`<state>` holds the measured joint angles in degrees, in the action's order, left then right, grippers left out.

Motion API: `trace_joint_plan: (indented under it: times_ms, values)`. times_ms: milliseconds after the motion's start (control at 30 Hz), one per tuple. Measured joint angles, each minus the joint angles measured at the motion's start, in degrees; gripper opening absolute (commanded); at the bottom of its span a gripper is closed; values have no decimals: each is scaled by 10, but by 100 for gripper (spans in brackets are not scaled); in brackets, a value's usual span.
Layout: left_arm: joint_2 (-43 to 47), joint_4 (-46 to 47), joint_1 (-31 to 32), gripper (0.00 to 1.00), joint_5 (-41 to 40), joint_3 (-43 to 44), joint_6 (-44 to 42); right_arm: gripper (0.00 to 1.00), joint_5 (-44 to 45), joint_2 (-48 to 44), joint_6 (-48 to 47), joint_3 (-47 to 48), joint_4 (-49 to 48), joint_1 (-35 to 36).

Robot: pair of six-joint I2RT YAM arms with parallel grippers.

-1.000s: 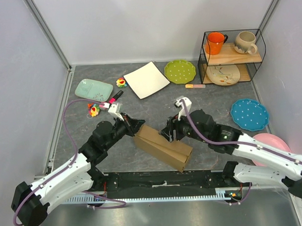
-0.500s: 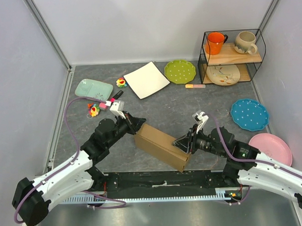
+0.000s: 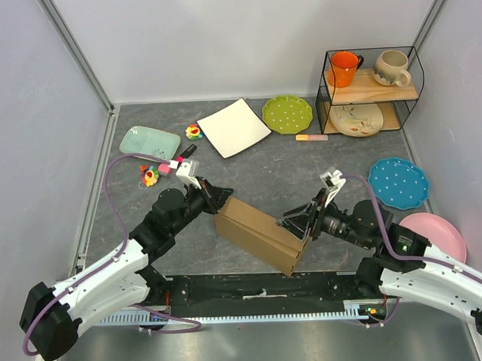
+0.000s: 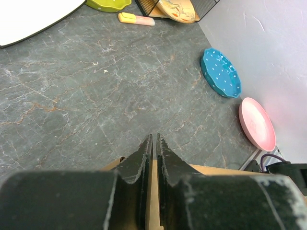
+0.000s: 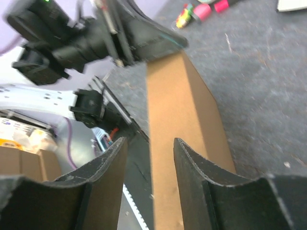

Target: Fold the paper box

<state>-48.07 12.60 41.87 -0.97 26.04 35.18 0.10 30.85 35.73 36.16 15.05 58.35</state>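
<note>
Paper box lies on the surface between both tools.
Left tool pinches its far-left edge; right tool stands spread at its right end. Plain brown, closed oblong.

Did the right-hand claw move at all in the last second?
Yes. The right gripper slid rightward along the paper box, ending nearer the blue plate.

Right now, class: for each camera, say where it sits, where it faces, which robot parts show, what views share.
Top external: above, behind the bases, facing down; both arms, paper box.
Left wrist: faces along left jaws, shut on the box, towards the blue plate.
Right wrist: faces along right jaws, open, over the box, towards the left arm.
All share the box.
</note>
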Motion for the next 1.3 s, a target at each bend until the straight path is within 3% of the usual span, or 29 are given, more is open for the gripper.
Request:
trace_joint_plan:
  times_ms: [133,300,700,867,1033,1100,1200,1300]
  values:
    - [1,0,0,14,0,0,0,44,-34,-8,1,9,-19,0]
    - [1,0,0,14,0,0,0,40,-108,-35,14,-83,-27,0]
    - [-2,0,0,14,-2,1,2,48,-144,-79,9,-67,6,0]
    - [-2,0,0,14,-2,1,2,47,-167,-66,6,-34,-18,0]
    - [-2,0,0,14,-2,1,2,47,-220,0,3,-73,-14,1]
    - [-2,-2,0,14,-4,0,2,53,-239,24,6,-74,-31,3]
    - [-1,0,0,14,-4,0,2,72,-229,10,5,-70,-23,5]
    - [-1,0,0,14,-4,0,2,81,-170,-35,4,-59,12,8]
